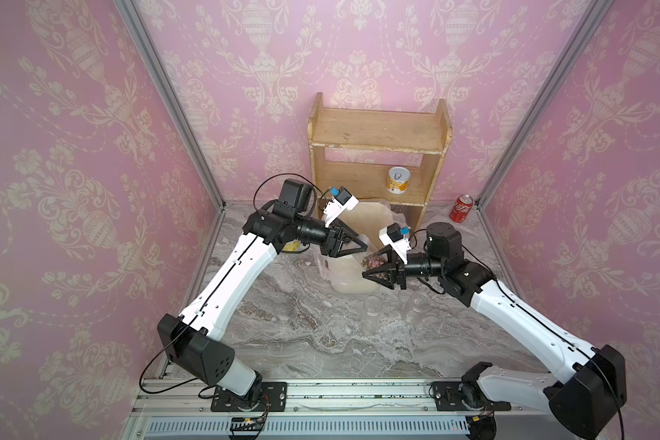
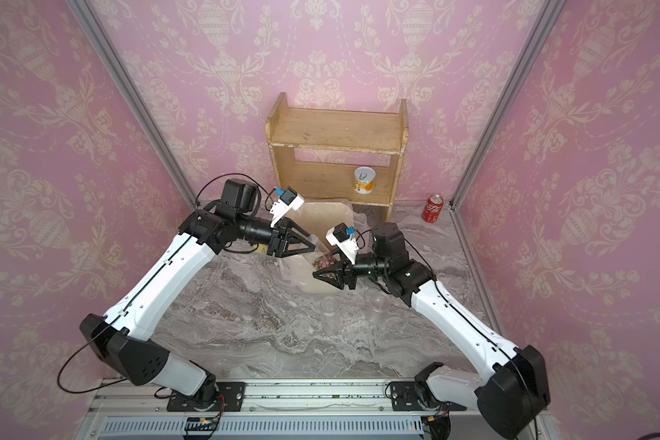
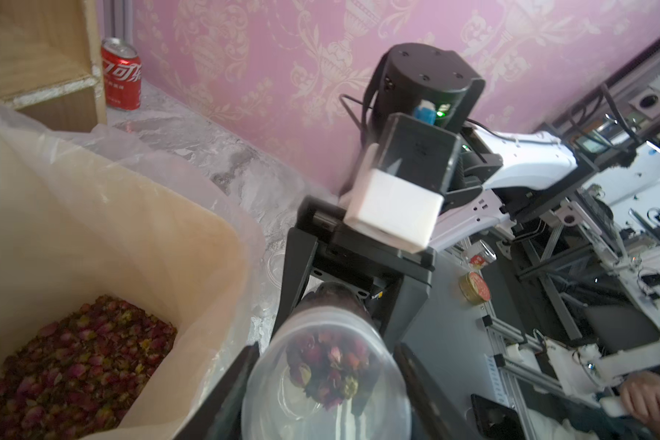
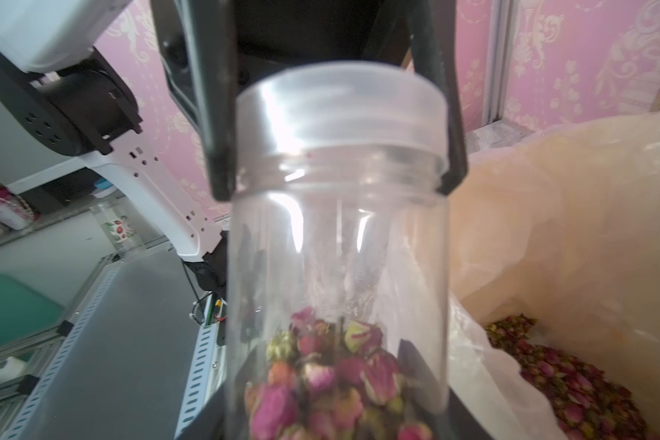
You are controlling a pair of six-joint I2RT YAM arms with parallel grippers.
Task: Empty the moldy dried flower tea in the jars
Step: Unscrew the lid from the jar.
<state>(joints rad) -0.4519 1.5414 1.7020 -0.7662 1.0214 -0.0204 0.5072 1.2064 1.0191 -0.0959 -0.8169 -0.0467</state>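
The small clear cylindrical jar is held tilted in the air by the edge of the beige bin lined with clear plastic. Pinkish-red dried flower buds are heaped at its base. Your right gripper pinches the jar's body. Your left gripper presses its fingers against both sides of the translucent round lid, which is still on. Two empty clear jars stand on the grey marble table near your right arm.

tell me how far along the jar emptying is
Done: two jars stand on the table looking empty, and tea lies in the lined bin. In hand: the right gripper holds the third jar, still lidded, tea inside; the left gripper clamps its lid. Left: unscrew, tip it out.
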